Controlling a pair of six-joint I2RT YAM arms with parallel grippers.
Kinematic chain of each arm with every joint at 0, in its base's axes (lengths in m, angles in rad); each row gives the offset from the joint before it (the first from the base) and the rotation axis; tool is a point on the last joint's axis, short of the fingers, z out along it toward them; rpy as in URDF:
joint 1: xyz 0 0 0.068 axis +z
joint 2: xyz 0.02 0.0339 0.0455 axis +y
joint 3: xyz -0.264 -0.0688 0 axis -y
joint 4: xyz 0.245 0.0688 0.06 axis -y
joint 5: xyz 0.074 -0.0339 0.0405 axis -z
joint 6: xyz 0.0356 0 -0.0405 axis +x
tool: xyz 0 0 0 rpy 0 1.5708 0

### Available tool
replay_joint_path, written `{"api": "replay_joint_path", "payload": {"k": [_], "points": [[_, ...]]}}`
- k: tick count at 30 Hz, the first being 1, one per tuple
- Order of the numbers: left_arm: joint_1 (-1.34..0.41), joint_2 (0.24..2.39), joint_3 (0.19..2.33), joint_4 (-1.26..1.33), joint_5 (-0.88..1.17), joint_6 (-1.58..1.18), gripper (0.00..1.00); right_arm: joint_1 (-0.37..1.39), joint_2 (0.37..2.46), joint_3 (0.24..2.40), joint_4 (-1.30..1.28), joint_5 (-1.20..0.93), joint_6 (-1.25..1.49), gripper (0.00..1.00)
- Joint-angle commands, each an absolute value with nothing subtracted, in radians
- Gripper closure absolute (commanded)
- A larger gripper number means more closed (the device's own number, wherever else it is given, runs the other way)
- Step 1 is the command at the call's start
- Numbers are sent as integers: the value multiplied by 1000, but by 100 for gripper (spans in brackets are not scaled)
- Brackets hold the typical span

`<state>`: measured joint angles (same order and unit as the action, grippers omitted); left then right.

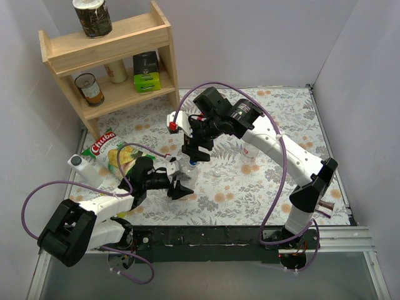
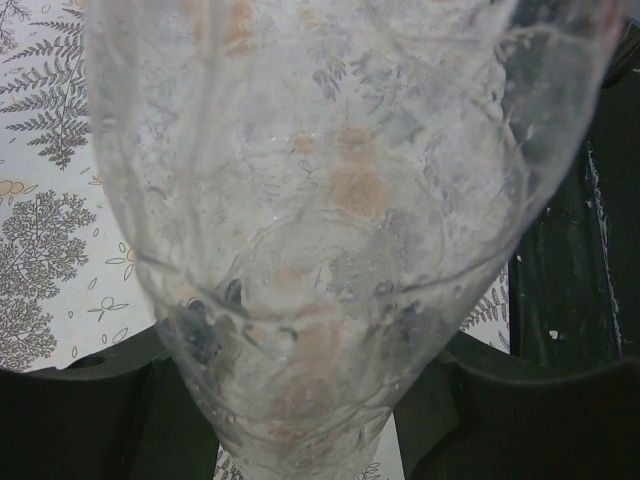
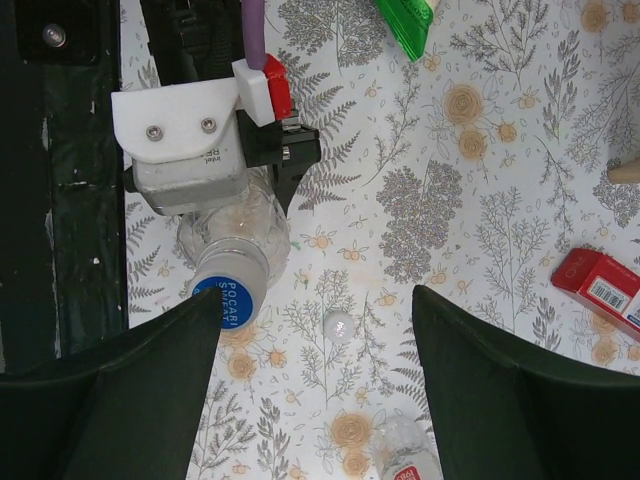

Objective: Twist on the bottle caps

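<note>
**Flowered table, clutter along its left side**

The table (image 1: 287, 106) has a leaf-and-blossom print. A wooden shelf (image 1: 112, 69) stands at its far left corner, and a chip bag (image 1: 115, 156) lies by the left edge. Near the middle the labelled bottle (image 1: 249, 150) lies on its side, with the pale cap (image 3: 339, 325) close by. A red box (image 3: 603, 284) lies flat, apart from both.

one cap (image 3: 228, 297) atop one bottle (image 3: 240, 232), other cap (image 3: 338, 325) near second bottle (image 3: 403, 452)
</note>
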<state>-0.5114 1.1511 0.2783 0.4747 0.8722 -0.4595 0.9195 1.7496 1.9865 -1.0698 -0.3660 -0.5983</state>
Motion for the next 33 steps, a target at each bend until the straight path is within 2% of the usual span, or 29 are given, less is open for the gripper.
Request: {"api": "replay_joint_path", "payload": {"k": [1,9,13,19,33], "points": [[-511,1106,272,541,897,-426,100,925,1761,1974,-1049,-345,-589,18],[-511,1120,271,508,904,-442,100,925,1727,2082,-1068,-429,-666,17],[-511,1131,275,512,900,-442,100,978,1675,2027,-1094,-439,-794,17],[-511,1132,288,495,896,-437,100,1072,1608,1853,-1089,-347,-956,23],[-511,1132,290,503,902,-443,100,1075,1611,1810,-1049,-268,-956,36]]}}
